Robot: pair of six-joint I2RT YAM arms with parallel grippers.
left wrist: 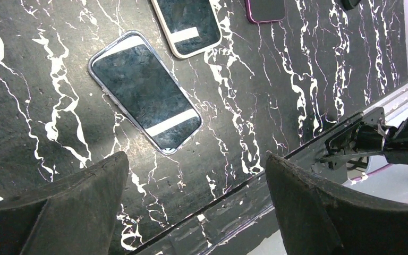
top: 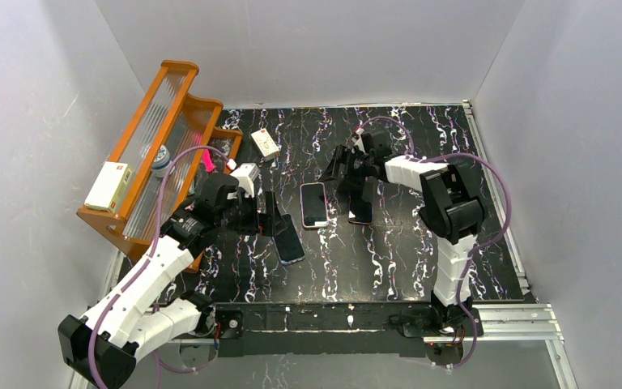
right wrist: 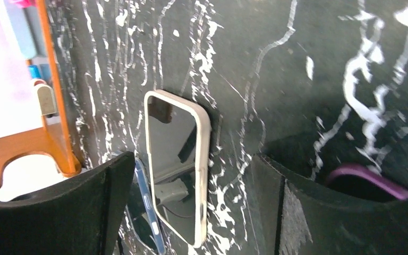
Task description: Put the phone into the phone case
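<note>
The left gripper (left wrist: 195, 159) and right gripper (right wrist: 192, 159) stood spread, holding nothing. A phone (left wrist: 265, 6) looked already seated in the purple case (right wrist: 358, 172); little seemed left beyond checking its fit.

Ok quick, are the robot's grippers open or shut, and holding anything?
Left gripper: open, holding nothing.
Right gripper: open, holding nothing.
</note>
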